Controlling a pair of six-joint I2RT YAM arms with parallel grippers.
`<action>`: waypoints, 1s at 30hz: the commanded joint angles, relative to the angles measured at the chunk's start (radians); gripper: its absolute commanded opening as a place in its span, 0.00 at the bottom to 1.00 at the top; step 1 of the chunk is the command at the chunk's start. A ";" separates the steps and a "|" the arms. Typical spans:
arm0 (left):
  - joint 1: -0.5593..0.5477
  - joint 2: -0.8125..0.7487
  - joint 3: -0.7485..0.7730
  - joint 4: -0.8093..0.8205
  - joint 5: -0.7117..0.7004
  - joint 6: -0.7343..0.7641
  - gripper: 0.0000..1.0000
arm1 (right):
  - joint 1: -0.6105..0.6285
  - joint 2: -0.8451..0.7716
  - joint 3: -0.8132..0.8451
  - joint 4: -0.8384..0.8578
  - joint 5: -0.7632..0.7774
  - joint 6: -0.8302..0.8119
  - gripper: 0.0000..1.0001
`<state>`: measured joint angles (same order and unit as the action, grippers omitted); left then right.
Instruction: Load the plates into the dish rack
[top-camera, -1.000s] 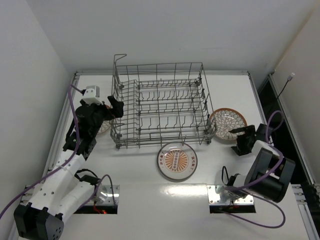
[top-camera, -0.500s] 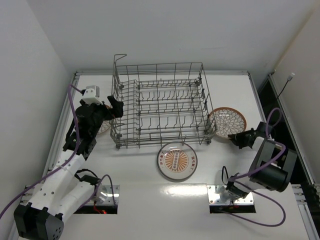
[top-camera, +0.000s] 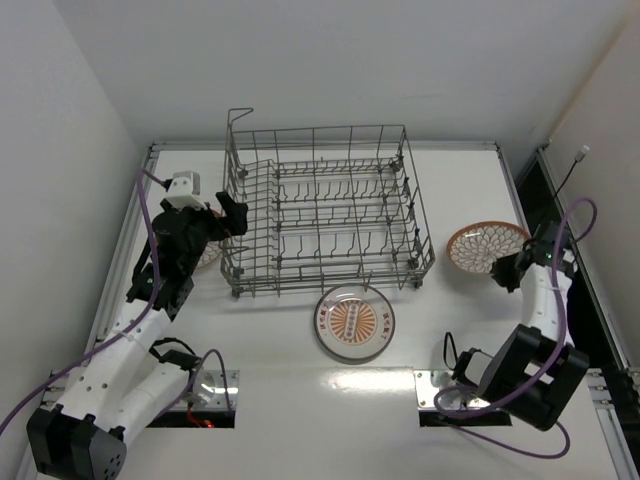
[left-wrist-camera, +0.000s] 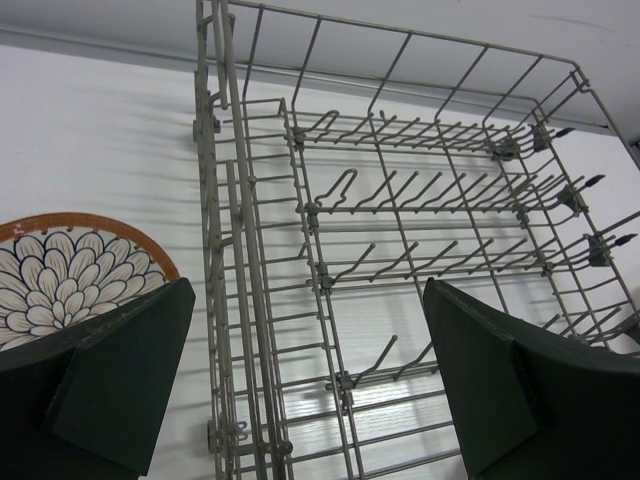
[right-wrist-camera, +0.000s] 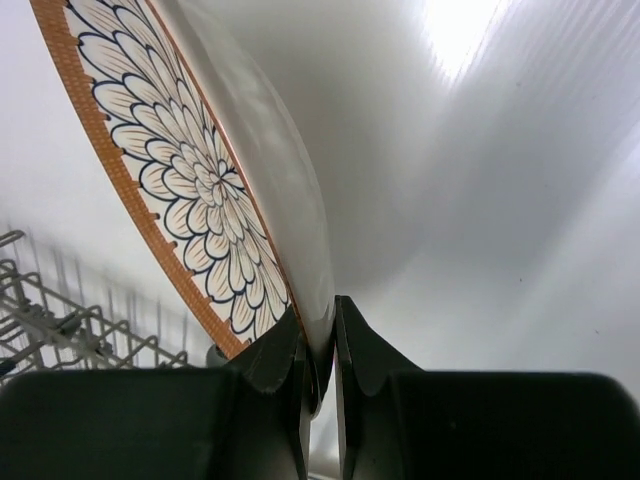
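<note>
The grey wire dish rack (top-camera: 320, 210) stands at the table's middle back with no plate in it. A plate with an orange centre medallion (top-camera: 354, 321) lies flat just in front of it. My right gripper (top-camera: 508, 270) is shut on the near rim of a petal-patterned plate (top-camera: 487, 247), held tilted off the table to the right of the rack. In the right wrist view the rim (right-wrist-camera: 190, 170) sits pinched between the fingers (right-wrist-camera: 320, 340). My left gripper (top-camera: 232, 215) hangs open beside the rack's left wall (left-wrist-camera: 225, 250); another petal plate (left-wrist-camera: 70, 280) lies partly under its left finger.
A raised metal rail (top-camera: 518, 195) runs along the table's right side, with a dark gap and a black cable (top-camera: 565, 180) beyond it. White walls close in on the left and at the back. Purple cables loop around both arm bases.
My right gripper closed on the petal plate's rim, lifted it and carried it rightward away from the rack. The left arm has stayed still.
</note>
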<state>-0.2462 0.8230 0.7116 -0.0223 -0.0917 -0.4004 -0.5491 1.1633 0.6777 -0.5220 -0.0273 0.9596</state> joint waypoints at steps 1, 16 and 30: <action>-0.011 -0.004 0.014 0.025 -0.019 0.011 1.00 | 0.018 -0.065 0.190 -0.060 0.055 -0.016 0.00; -0.011 -0.013 0.014 0.025 -0.009 0.011 1.00 | 0.294 -0.238 0.474 -0.110 0.346 -0.151 0.00; -0.011 -0.015 0.014 0.025 0.024 0.002 1.00 | 0.691 -0.131 0.471 0.045 0.392 -0.410 0.00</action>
<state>-0.2493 0.8162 0.7116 -0.0219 -0.0830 -0.4007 0.0628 1.0042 1.0744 -0.6357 0.2798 0.6048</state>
